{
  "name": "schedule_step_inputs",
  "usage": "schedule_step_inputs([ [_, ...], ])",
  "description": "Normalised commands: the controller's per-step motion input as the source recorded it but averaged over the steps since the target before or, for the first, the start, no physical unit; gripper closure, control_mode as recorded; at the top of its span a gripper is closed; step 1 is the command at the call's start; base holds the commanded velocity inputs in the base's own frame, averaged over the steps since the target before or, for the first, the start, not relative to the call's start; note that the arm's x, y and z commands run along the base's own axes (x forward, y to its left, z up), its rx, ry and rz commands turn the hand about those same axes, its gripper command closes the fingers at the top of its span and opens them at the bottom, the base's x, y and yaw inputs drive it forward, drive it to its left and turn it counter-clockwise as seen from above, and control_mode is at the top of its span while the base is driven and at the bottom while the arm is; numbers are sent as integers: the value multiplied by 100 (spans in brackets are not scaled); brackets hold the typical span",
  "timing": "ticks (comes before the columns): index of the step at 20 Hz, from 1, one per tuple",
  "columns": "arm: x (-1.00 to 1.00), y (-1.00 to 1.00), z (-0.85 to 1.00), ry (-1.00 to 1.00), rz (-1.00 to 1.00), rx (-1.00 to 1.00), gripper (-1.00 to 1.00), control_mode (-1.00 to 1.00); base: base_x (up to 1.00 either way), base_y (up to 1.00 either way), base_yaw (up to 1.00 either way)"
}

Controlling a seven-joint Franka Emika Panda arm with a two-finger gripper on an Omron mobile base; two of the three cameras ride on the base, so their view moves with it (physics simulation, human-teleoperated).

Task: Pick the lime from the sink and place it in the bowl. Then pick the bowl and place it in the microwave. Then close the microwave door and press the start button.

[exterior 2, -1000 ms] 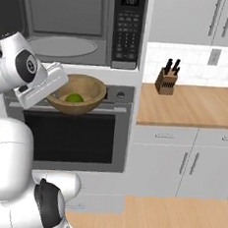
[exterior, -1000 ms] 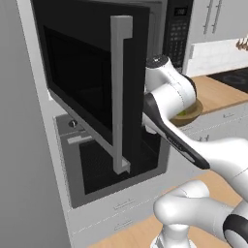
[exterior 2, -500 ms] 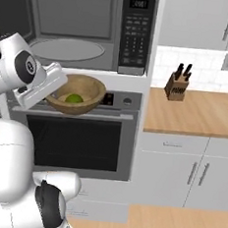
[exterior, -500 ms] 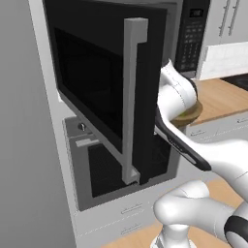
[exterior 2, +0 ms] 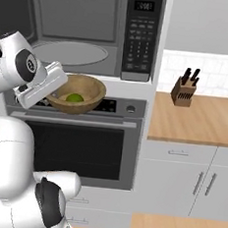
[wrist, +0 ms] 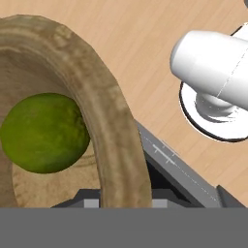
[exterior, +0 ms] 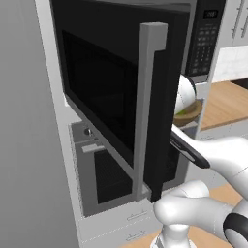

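Bowl (exterior 2: 77, 93) with lime (exterior 2: 74, 98) inside, clamped at rim by tool (exterior 2: 53, 86), left-centre of right base view; microwave (exterior 2: 74, 33) cavity directly above-behind, door (exterior: 121, 101) swung open. Needs lift, then push in.

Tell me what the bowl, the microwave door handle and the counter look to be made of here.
The bowl looks like wood: brown, matte, with mottled grain along its rim. The microwave door handle appears to be brushed metal, a flat silver-grey bar with no gloss, though painted plastic can't be ruled out. The counter looks like light wood or wood laminate, tan with faint streaks running along it.
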Motion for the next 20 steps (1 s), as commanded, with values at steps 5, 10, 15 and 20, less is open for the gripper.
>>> schedule_step_inputs([
  [5,0,0,0,0,0,0,100,100,21,-14,11],
  [10,0,0,0,0,0,0,100,100,17,-29,9],
  [15,0,0,0,0,0,0,100,100,40,-25,7],
  [20,0,0,0,0,0,0,100,100,40,-4,8],
])
